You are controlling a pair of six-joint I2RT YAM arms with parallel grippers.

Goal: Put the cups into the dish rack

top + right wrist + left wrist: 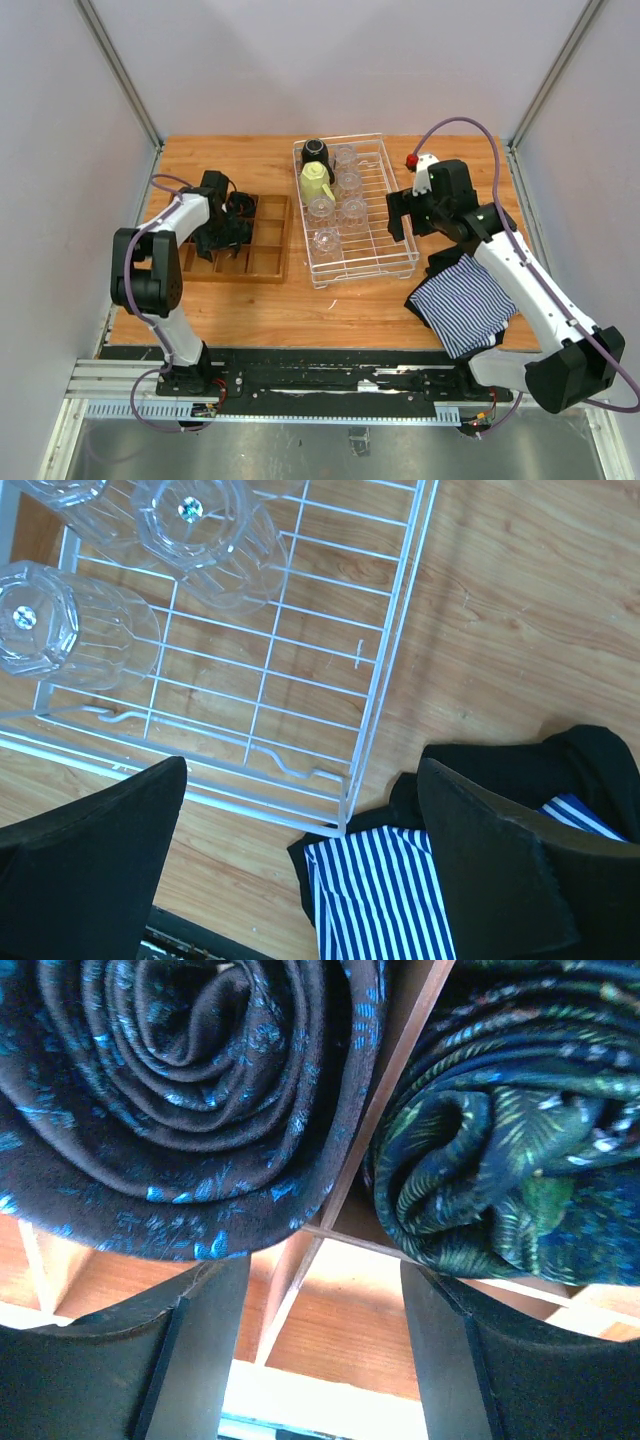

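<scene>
Beside the right wall of the white wire dish rack (383, 240), the right gripper (402, 220) hangs spread and empty. We note the left gripper (325, 1280) spread too, over the wooden tray (268, 240) and two rolled dark printed cloths (180, 1090). The rack holds seven cups (320, 210): one black mug (316, 150), one yellow-green mug (315, 183), five ribbed clear tumblers (327, 242).

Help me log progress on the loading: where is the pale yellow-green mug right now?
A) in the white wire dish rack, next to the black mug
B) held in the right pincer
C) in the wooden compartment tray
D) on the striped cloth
A: the top view shows the pale yellow-green mug inside the white wire dish rack, right beside the black mug at the rack's far left corner.
</scene>
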